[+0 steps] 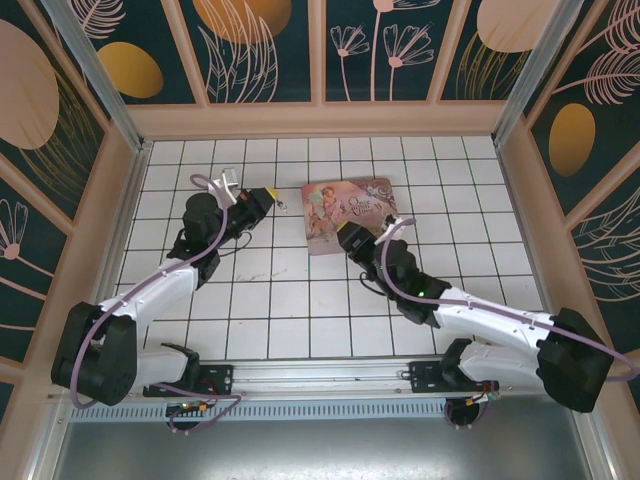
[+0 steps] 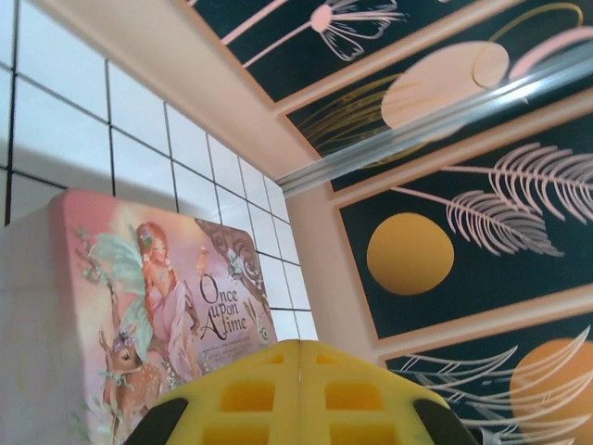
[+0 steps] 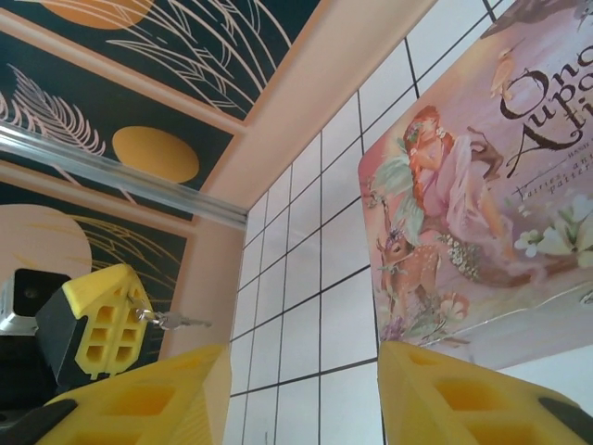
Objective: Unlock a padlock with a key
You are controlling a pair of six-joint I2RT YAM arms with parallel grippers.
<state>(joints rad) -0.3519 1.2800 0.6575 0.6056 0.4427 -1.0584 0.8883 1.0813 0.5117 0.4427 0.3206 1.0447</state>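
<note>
Pinching the key (image 3: 172,322) by one end, your left gripper (image 3: 100,320) is pressed together on it. The thin blade juts from its tips toward the right gripper (image 3: 306,385), which is spread and empty. Treat the key as light, stiff and slick, likely to swivel in the pads. Grip the flat head and leave the blade free. The pink tin box (image 3: 482,185) lies beneath the right gripper.

Tiny slim key (image 3: 176,321), dull silvery-grey, pinched at its ringed head between the yellow fingertips of the left claw (image 1: 272,197). Sticks out roughly level from those tips, blade bare and free, pointing over the white tiled desk (image 1: 300,300) toward the pink printed tin (image 1: 345,212). Too small from overhead for teeth or markings to be made out.
</note>
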